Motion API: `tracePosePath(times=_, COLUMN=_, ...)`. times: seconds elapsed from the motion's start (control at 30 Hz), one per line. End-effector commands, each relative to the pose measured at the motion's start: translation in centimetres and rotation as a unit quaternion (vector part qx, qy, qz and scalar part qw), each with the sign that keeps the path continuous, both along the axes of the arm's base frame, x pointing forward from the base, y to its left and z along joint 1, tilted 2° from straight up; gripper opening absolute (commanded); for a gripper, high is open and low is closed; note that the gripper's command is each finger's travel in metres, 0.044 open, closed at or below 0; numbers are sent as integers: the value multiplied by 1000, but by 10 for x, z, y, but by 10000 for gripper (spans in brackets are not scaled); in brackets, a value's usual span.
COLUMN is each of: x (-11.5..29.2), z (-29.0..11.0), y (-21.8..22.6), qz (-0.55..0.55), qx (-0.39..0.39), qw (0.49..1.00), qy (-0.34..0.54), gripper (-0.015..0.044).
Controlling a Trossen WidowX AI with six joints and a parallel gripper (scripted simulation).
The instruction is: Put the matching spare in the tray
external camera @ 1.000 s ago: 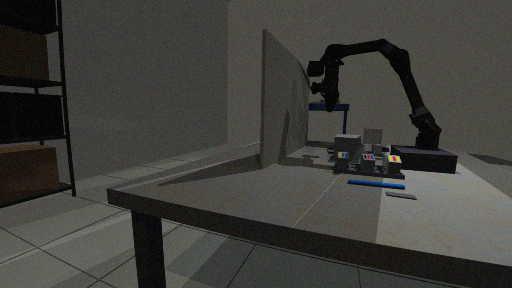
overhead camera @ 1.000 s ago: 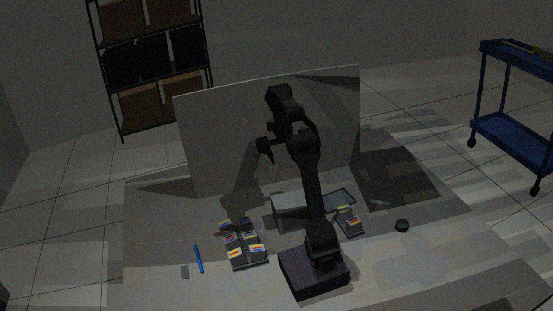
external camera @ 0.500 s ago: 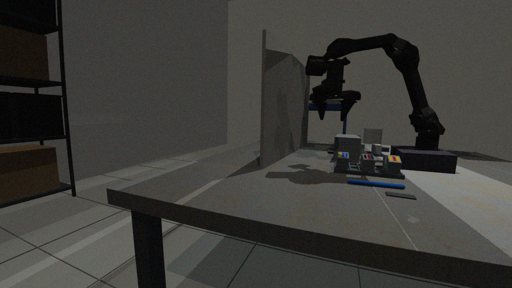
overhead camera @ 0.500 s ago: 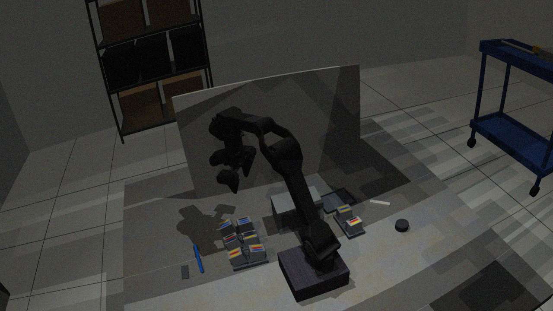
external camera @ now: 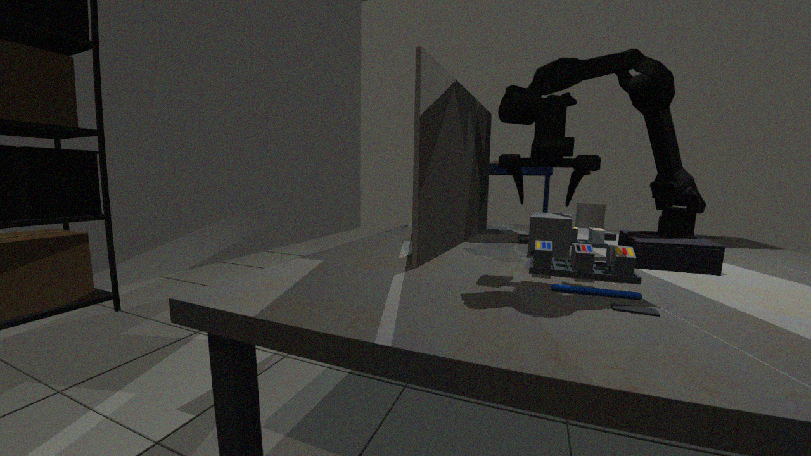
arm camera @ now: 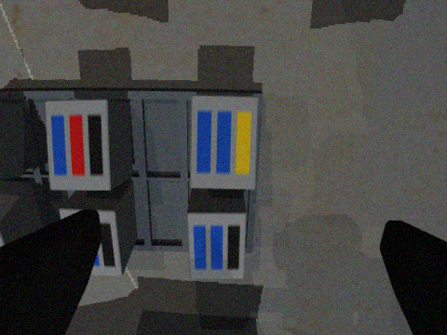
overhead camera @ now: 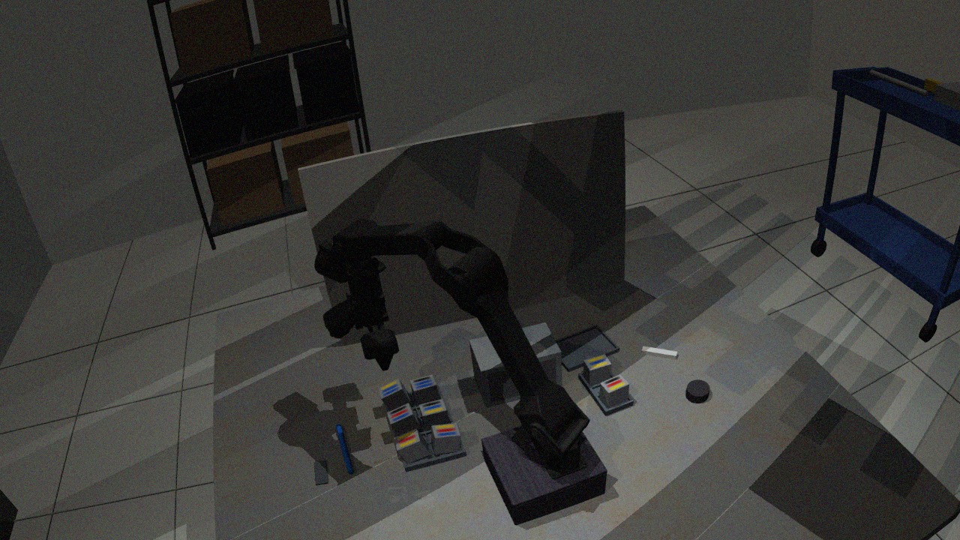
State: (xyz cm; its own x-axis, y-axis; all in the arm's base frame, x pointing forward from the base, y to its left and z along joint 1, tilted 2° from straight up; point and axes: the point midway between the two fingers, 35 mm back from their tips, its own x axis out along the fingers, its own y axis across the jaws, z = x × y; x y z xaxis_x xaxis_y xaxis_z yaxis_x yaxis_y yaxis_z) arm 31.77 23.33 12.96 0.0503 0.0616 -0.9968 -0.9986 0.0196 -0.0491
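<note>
Hovering gripper [external camera: 549,187] stood above spares [overhead camera: 421,416], fingers apart, nothing held; open table [external camera: 351,317] toward left edge; labels faced up.

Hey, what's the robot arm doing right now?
Fingers open, holding nothing. Hovering above the rack of spares. Tray has no spare. Nothing blocking.

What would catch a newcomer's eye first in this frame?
The black arm, arched over the table with its open, empty gripper hanging above the rack of spares. Next come the bright striped labels, such as the blue-blue-yellow one in the wrist view. Behind stands a tall grey board, with a blue cart off to the right on the floor.
</note>
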Motion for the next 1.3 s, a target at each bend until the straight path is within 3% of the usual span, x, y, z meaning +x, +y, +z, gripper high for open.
tracePosePath(times=0.0, x=-2, z=-18, y=-2, qz=7, qx=-5, qw=1000, qy=6, gripper=335)
tracePosePath(times=0.07, x=-2, z=-32, y=-4, qz=7, qx=-5, qw=1000, qy=6, gripper=300)
tracePosePath(times=1.27, x=0, z=-83, y=-1, qz=7, qx=-5, qw=1000, qy=6, gripper=300)
